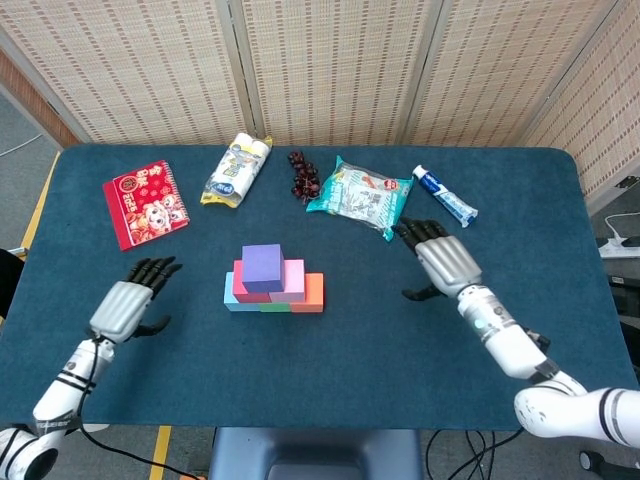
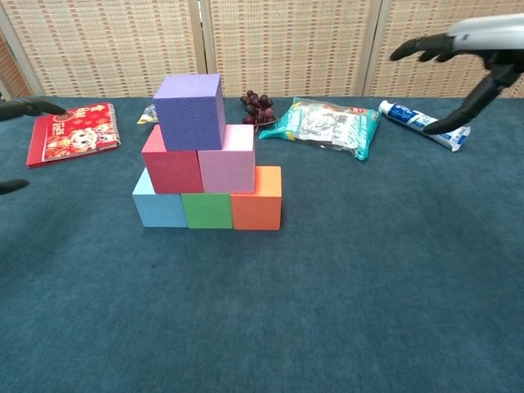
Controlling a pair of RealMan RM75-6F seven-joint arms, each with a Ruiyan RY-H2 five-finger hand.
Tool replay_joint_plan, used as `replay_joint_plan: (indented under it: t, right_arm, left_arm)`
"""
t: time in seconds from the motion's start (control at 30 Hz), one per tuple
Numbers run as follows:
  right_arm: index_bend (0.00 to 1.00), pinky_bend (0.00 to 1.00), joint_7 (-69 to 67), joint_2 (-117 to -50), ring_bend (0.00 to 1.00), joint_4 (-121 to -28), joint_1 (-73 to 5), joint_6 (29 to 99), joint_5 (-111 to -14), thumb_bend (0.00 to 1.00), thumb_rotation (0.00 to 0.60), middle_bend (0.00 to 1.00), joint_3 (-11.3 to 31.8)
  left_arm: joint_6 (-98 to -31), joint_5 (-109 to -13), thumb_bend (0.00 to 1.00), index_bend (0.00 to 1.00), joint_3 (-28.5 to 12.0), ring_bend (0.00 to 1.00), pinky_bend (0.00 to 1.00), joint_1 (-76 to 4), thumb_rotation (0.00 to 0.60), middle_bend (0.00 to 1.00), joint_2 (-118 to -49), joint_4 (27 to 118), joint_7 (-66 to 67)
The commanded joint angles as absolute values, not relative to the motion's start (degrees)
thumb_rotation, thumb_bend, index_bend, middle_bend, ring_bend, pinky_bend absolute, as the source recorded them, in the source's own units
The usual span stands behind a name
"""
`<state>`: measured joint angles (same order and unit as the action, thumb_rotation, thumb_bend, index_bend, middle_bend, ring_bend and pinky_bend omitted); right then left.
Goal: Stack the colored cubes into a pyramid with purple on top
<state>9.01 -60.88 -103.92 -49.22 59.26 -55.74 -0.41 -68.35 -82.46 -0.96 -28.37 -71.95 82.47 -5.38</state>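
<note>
A pyramid of cubes stands mid-table. The purple cube (image 1: 262, 267) (image 2: 190, 110) sits on top of a red cube (image 2: 170, 171) and a pink cube (image 2: 228, 169). Below lie a light blue cube (image 2: 158, 209), a green cube (image 2: 207, 210) and an orange cube (image 1: 314, 293) (image 2: 256, 209). My left hand (image 1: 128, 301) hovers well left of the stack, fingers spread, holding nothing; only its fingertips (image 2: 24, 106) show in the chest view. My right hand (image 1: 442, 262) (image 2: 463, 45) is far right of the stack, open and empty.
Along the table's far side lie a red booklet (image 1: 146, 202), a yellow-white packet (image 1: 237, 170), dark grapes (image 1: 303, 175), a green snack bag (image 1: 361, 195) and a toothpaste tube (image 1: 445, 196). The blue table (image 1: 330, 380) has a near edge just behind both forearms.
</note>
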Motion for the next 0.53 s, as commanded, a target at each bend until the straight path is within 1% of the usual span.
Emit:
replay_joint_plan:
  t: [0.03, 0.17, 0.3, 0.4, 0.53]
  right_arm:
    - [0.0, 0.01, 2.71, -59.08, 0.0, -101.15, -38.09, 71.5, -65.77, 0.3, 0.6, 0.0, -3.16]
    - [0.0, 0.01, -2.66, -59.91, 0.0, -96.7, -30.41, 78.97, -71.74, 0.3, 0.6, 0.0, -5.26]
    - [0.0, 0.01, -7.36, -62.75, 0.0, -90.95, -23.34, 85.28, -76.57, 0.3, 0.6, 0.0, -7.02]
    - [0.0, 0.01, -9.76, -64.83, 0.0, -87.8, -19.19, 88.59, -79.29, 0.3, 0.6, 0.0, -7.99]
    - [0.0, 0.0, -12.18, -66.64, 0.0, -85.21, -15.09, 91.99, -81.58, 0.3, 0.6, 0.0, -8.07]
  left_arm:
    - [-75.72, -78.84, 0.34, 0.09, -2.09, 0.0, 0.02, -22.31, 0.6, 0.0, -69.08, 83.66, -3.18]
    - [-80.34, -76.75, 0.34, 0.09, -1.81, 0.0, 0.02, -17.61, 0.6, 0.0, -67.92, 84.1, -1.92]
    - [-84.63, -77.42, 0.34, 0.09, -0.47, 0.0, 0.02, -13.44, 0.6, 0.0, -67.85, 85.37, -0.56]
    - [-88.06, -79.12, 0.34, 0.09, 0.52, 0.0, 0.02, -10.87, 0.6, 0.0, -68.9, 86.13, 1.03]
    - [-91.23, -81.17, 0.34, 0.1, 1.41, 0.0, 0.02, -8.34, 0.6, 0.0, -70.35, 87.31, 2.55]
